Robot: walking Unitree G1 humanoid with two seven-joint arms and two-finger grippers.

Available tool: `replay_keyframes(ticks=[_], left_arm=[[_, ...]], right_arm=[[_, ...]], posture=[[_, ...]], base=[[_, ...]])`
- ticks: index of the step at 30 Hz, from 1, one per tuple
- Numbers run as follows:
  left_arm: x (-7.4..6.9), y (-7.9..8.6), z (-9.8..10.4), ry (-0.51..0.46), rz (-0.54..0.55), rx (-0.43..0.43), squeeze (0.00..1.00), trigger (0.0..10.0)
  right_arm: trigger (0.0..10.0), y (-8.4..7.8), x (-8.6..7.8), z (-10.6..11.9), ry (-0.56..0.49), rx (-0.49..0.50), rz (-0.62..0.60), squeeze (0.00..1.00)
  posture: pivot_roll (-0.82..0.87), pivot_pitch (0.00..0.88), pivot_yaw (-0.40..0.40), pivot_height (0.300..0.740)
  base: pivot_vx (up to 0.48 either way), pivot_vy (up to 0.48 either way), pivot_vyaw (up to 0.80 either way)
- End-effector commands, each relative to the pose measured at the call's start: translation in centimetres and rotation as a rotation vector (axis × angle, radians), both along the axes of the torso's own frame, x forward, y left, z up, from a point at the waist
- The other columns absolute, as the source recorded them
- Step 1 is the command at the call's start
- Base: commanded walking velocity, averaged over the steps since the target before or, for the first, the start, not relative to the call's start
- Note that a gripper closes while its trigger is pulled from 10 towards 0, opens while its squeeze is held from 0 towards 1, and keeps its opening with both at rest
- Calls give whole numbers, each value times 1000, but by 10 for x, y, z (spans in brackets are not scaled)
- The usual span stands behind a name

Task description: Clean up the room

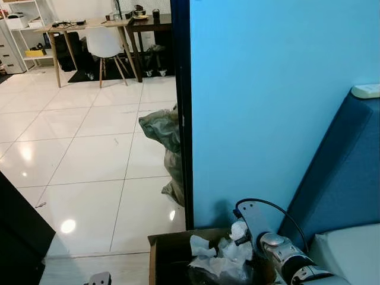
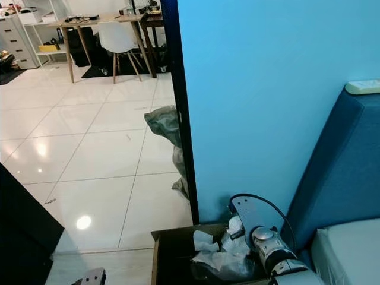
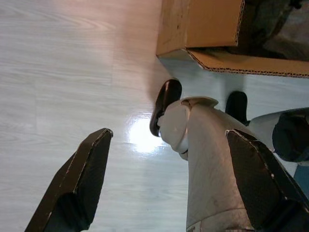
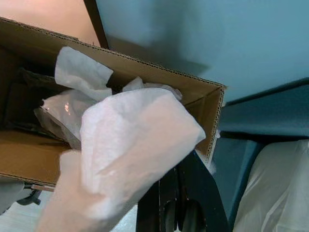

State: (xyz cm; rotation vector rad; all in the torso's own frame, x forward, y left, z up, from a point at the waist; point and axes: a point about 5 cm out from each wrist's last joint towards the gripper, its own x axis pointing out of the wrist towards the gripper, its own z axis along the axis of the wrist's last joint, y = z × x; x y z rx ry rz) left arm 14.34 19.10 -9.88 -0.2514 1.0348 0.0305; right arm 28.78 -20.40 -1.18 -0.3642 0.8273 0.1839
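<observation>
Tissue [image 4: 130, 145] sits crumpled and pinched in the right gripper [image 4: 159, 193], above the cardboard box [image 4: 203, 104] near the blue wall [image 1: 267, 89]; left gripper [image 3: 169, 179] hangs spread.

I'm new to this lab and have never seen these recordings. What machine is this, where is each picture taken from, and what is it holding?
This is a walking humanoid robot tidying a room. The two wide pictures come from its head camera, looking down. There its right gripper hangs over a cardboard box of crumpled trash beside a blue wall. The right wrist picture looks along that gripper's fingers, which are shut on a white tissue above the box. The left wrist picture shows the left gripper open and idle above the floor, beside the robot's own leg.
</observation>
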Motion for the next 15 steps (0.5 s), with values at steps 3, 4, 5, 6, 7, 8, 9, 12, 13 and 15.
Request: replay_keyframes(ticks=[3,4,5,6,7,8,9,12,13,15], left_arm=[[-7,7,-2,16,-1,14,0,10000],[-7,7,-2,16,-1,14,0,10000],[-11,7,-3,22,-1,15,0,10000],[-15,8,-4,29,0,16,0,10000],[-18,9,-4,33,0,16,0,10000],[-18,9,-4,33,0,16,0,10000],[-21,10,-5,36,1,18,0,10000],[-23,12,-5,39,4,20,0,10000],[-24,13,-5,39,6,20,0,10000],[-25,13,-6,39,7,20,0,10000]], right_arm=[[10000,1,-2,-3,23,-4,-2,0],[10000,1,-2,-3,23,-4,-2,0],[10000,0,-4,-4,26,-7,-9,0],[10000,-1,-3,-3,6,-3,-20,0],[10000,-2,-1,-1,-16,1,-31,0],[10000,-2,-1,-1,-16,1,-31,0],[10000,-4,1,2,-39,-1,-38,0],[10000,-5,5,6,-59,-3,-43,31],[10000,-5,6,7,-63,-5,-39,318],[10000,-4,7,7,-63,-7,-38,851]], posture=[[-40,105,18,731],[-40,105,18,731],[-31,120,15,731],[-22,130,12,731],[-18,134,10,731],[-18,134,10,731],[-14,142,9,731],[-11,147,5,731],[-10,152,4,731],[-10,154,5,731]], base=[[0,0,0],[0,0,0],[0,0,0],[0,0,0],[0,0,0],[0,0,0],[0,0,0],[0,0,0],[0,0,0],[0,0,0]])
